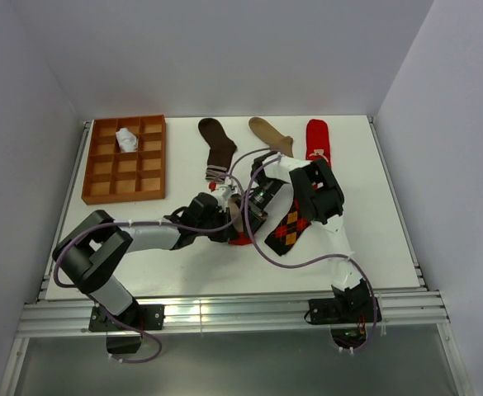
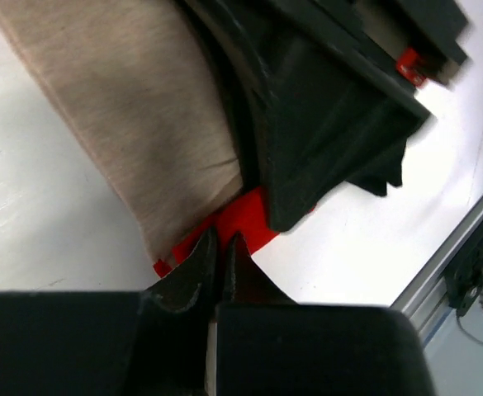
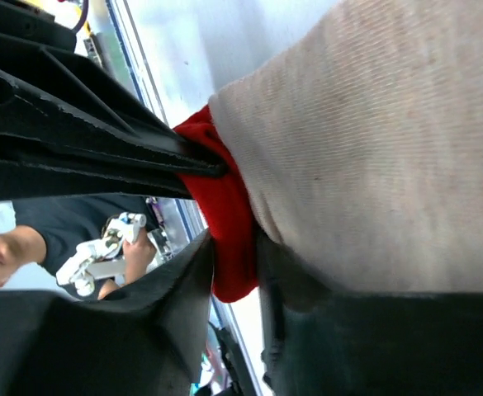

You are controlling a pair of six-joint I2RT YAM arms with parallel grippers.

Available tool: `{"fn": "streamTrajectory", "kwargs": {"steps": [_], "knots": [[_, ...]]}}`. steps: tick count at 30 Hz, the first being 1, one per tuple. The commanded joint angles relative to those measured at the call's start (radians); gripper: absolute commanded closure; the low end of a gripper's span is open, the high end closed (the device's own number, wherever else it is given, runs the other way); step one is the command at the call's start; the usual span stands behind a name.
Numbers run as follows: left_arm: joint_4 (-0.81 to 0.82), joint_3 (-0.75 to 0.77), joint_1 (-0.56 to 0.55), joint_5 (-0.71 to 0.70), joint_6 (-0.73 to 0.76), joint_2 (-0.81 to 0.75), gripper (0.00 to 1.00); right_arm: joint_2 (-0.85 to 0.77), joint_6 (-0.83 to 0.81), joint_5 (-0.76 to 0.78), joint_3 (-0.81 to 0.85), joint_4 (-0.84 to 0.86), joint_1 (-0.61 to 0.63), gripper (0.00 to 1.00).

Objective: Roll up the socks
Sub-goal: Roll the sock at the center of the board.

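Pinching toe of beige red-toed sock [image 2: 134, 124], left hand [image 2: 222, 241]; right hand [image 3: 234, 260] straddles it

The left arm [image 1: 142, 238] stretches low across the table and the right arm [image 1: 344, 247] bends in above it, wrists close together. The left gripper [image 2: 218, 241] is pinched tight on the beige red-toed sock [image 3: 373, 148] at its fingertips. The right gripper [image 3: 234, 280] stands narrowly parted, with the red toe between its jaws.
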Motion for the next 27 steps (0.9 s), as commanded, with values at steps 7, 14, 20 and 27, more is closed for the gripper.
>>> {"fn": "streamTrajectory", "kwargs": {"steps": [7,14,20,27], "knots": [[-0.513,0.175,-0.002,-0.061,-0.207,0.061,1.00,-0.309,0.134,0.236,-0.117,0.353,-0.020,0.45],[-0.606,0.201,0.006,0.028,-0.286,0.061,1.00,-0.531,0.188,0.275,-0.318,0.600,-0.084,0.44],[-0.640,0.215,0.057,0.115,-0.290,0.087,1.00,-0.777,0.142,0.347,-0.543,0.836,-0.090,0.44],[-0.662,0.222,0.152,0.216,-0.255,0.147,1.00,-1.040,-0.031,0.459,-0.853,1.033,0.055,0.44]]}}
